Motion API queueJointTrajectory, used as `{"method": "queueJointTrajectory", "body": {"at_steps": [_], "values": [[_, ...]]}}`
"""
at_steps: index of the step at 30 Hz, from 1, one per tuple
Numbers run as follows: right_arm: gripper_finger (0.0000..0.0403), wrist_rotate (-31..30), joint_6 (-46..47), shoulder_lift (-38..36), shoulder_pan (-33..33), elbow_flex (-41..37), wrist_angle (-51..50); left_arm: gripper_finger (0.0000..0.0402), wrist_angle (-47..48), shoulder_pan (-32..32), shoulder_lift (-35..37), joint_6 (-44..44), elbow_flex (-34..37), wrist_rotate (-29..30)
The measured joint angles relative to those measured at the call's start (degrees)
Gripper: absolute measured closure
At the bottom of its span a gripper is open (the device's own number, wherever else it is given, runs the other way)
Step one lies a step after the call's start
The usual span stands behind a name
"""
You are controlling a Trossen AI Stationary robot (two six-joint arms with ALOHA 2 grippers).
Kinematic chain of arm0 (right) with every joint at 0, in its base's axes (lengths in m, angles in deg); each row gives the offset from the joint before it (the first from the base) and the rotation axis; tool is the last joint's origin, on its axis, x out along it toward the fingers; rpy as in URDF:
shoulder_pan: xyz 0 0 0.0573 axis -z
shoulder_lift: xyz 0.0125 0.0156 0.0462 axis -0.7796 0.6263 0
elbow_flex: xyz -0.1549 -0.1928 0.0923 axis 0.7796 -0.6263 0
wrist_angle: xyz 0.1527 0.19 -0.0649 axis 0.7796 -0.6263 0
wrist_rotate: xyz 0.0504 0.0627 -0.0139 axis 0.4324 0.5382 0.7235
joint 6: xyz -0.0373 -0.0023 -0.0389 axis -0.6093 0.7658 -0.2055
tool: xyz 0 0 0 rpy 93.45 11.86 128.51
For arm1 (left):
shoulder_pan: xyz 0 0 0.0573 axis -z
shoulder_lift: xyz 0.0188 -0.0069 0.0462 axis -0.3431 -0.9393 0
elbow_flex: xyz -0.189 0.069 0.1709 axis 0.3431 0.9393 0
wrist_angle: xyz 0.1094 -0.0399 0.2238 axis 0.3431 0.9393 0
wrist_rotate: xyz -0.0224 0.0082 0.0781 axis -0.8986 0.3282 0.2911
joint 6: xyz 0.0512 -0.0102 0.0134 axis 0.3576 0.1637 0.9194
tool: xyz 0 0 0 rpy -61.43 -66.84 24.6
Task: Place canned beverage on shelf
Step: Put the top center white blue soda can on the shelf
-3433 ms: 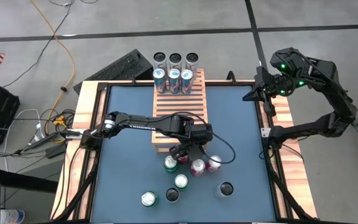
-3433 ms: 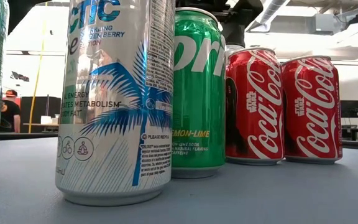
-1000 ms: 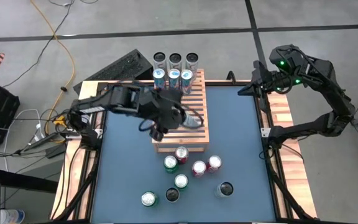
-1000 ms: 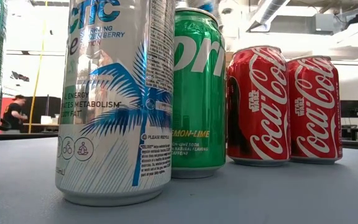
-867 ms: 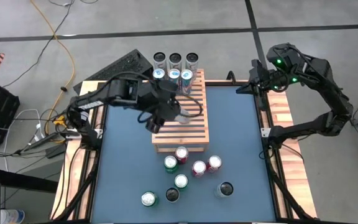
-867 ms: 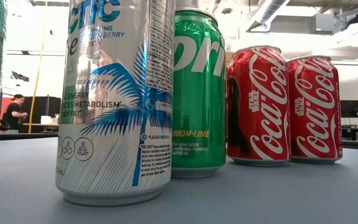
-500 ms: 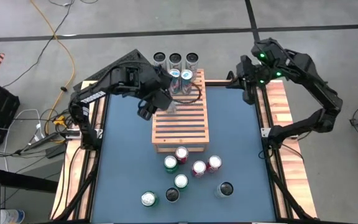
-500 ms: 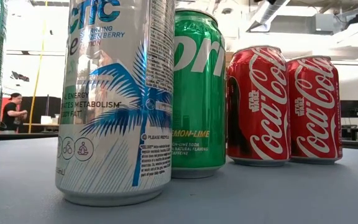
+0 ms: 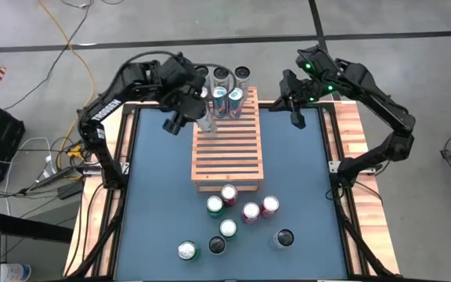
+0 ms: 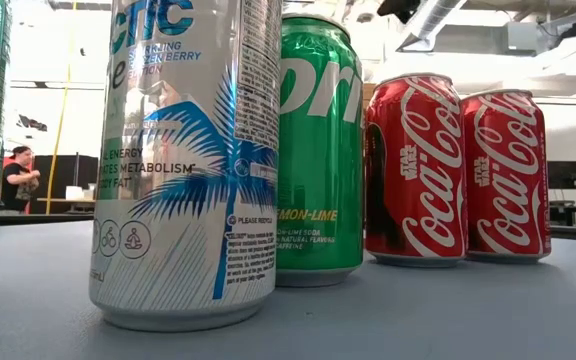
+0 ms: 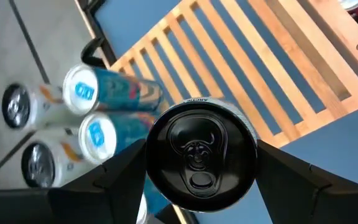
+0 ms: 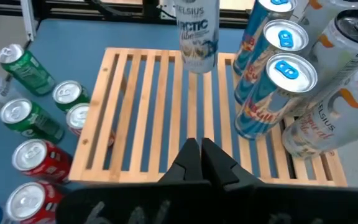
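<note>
Left pincer [image 9: 202, 119] pinching a tall white can [image 11: 201, 155] above the shelf [image 9: 227, 153].

Can hangs upright over the shelf's far left corner, just beside the row of blue cans [image 9: 221, 100]. Thin metal, probably rigid if full but smooth and slippery, so a hold across the mid-body seems safest; slats could tip its narrow base. Right pincer [image 12: 201, 163], pressed together, waits over the surface's [image 9: 296, 196] far right.

Pale slatted wood shelf [image 9: 227, 149], glossy metal cans [image 10: 320, 150], matt blue tabletop [image 9: 304, 196]
</note>
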Motion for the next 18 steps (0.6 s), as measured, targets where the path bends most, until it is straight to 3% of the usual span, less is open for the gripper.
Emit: {"method": "queueJointTrajectory", "body": {"at_steps": [7, 18], "values": [[0.0403, 1.6, -3.3, 1.4, 1.0, 0.0, 1.2, 0.0158, 1.5, -1.0, -0.1, 1.4, 0.2, -7.2], [0.0403, 2.9, -6.1, 1.9, 4.7, 0.0, 1.5, 0.0158, 2.6, -0.1, -1.6, 7.7, 0.9, -5.6]]}}
